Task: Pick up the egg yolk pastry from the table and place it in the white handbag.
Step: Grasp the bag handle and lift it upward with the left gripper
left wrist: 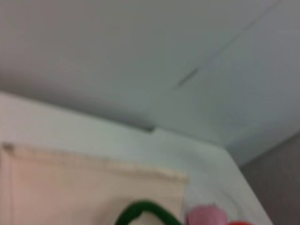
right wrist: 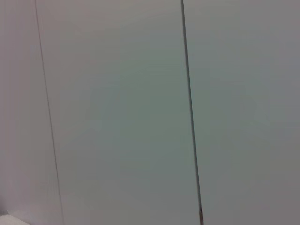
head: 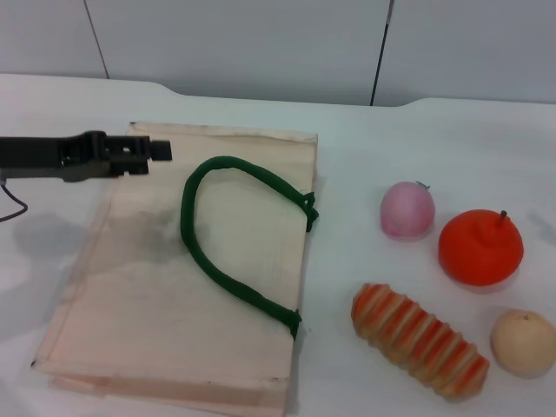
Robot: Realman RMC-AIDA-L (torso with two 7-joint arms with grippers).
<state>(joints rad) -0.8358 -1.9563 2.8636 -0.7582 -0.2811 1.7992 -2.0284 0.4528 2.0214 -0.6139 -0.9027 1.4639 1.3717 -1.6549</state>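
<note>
Head view: egg yolk pastry [head: 523,342] far from left gripper [head: 156,150]

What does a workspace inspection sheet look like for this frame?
Surface: white table, no spills seen.
Job's things: egg yolk pastry on the table at far right; white handbag lying flat, green handles on top.
Clutter: pink fruit, orange fruit, striped bread, all right of the bag.
Grippers: left gripper above the bag's far left corner, holding nothing; right gripper not in view.
Cables: thin dark cable at left edge.
Surroundings: grey wall panels.
</note>
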